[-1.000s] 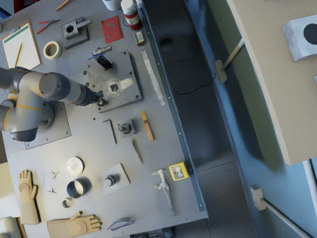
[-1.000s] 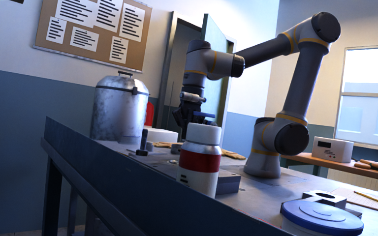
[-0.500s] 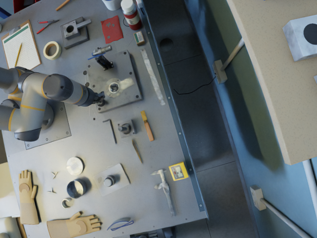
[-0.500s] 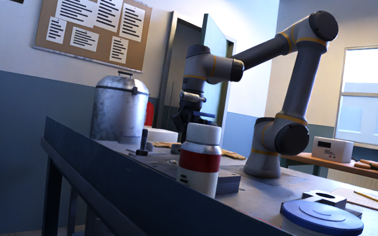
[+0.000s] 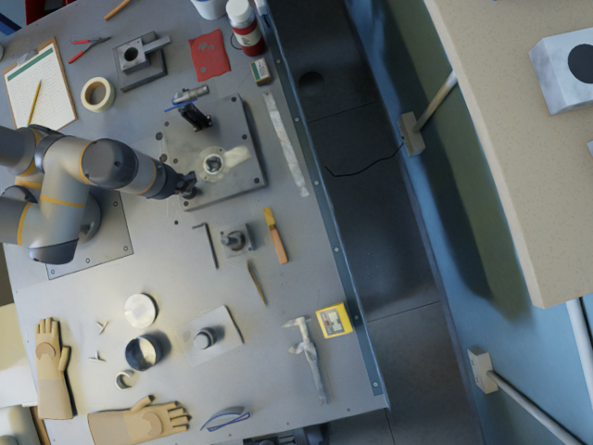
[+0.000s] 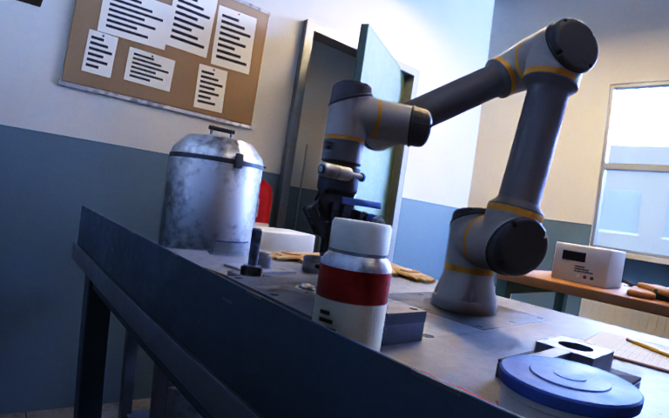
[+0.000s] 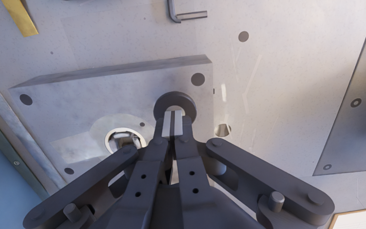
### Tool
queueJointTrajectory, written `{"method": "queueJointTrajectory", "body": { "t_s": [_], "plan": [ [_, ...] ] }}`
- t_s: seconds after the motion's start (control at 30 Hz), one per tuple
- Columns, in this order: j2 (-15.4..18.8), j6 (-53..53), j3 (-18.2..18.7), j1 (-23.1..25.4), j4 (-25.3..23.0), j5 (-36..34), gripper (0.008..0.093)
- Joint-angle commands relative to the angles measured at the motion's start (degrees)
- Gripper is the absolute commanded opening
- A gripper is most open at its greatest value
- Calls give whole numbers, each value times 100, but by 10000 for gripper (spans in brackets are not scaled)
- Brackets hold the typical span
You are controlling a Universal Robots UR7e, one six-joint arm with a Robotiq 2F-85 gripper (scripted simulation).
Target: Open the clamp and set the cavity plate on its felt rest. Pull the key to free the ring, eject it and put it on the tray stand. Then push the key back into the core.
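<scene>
On the grey base plate [image 5: 215,153] in the middle of the bench, the core [image 5: 212,164] sits with a pale ring [image 7: 125,139] around it. My gripper [image 7: 172,121] is closed and holds nothing. Its tips hang over a dark round ejector button [image 7: 175,106] at the plate's near-left corner [image 5: 189,191]. The toggle clamp [image 5: 191,108] with a blue handle stands at the plate's far side. The cavity plate [image 5: 139,57] rests on a dark felt pad at the far left. The tray stand [image 5: 234,239] stands just on the near side of the plate.
An open round tin [image 5: 142,352] and its lid [image 5: 140,310] lie at the near end, by gloves [image 5: 139,421]. A hex key [image 5: 208,242], an orange-handled tool [image 5: 276,235], a tape roll [image 5: 97,94], a clipboard [image 5: 39,86] and a red-banded bottle [image 6: 354,283] lie around.
</scene>
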Motion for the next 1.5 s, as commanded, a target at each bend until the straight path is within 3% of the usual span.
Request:
{"method": "queueJointTrajectory", "body": {
  "t_s": [0.0, 1.47],
  "plan": [
    [-2, 0, -2, 0, -3, 0, 80],
    [117, 1, 153, 1, -276, 0, 80]
  ]
}}
